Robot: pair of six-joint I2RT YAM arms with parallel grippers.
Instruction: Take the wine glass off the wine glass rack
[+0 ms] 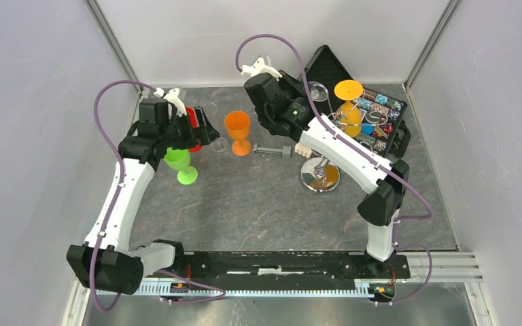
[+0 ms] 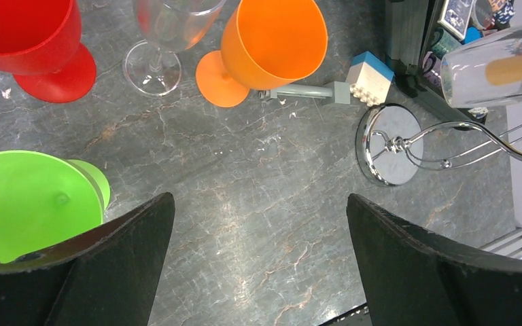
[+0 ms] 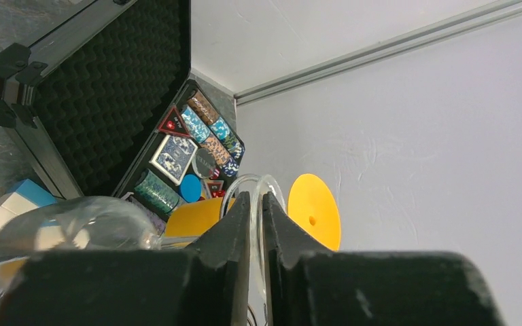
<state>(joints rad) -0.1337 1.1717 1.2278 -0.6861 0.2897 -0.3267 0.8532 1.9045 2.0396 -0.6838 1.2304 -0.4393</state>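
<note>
The wine glass rack (image 1: 319, 176) stands right of centre on its round mirrored base, its wire arms curling above; it also shows in the left wrist view (image 2: 389, 144). A clear wine glass (image 1: 319, 89) hangs upside down on it, its bowl (image 3: 75, 224) low and its round foot up. A yellow-orange glass (image 1: 350, 115) hangs beside it. My right gripper (image 3: 257, 197) is shut on the rim of the clear glass's foot, at the rack's top (image 1: 309, 94). My left gripper (image 2: 260, 200) is open and empty, hovering over the table at the left (image 1: 207, 132).
An orange goblet (image 1: 238, 130), a red cup (image 1: 192, 129), a green cup (image 1: 180, 163) and a standing clear glass (image 1: 219, 142) cluster at the left. A grey bar (image 1: 272, 150) and a white-blue block (image 1: 304, 149) lie near the rack. An open black case (image 1: 326, 64) of chips sits behind.
</note>
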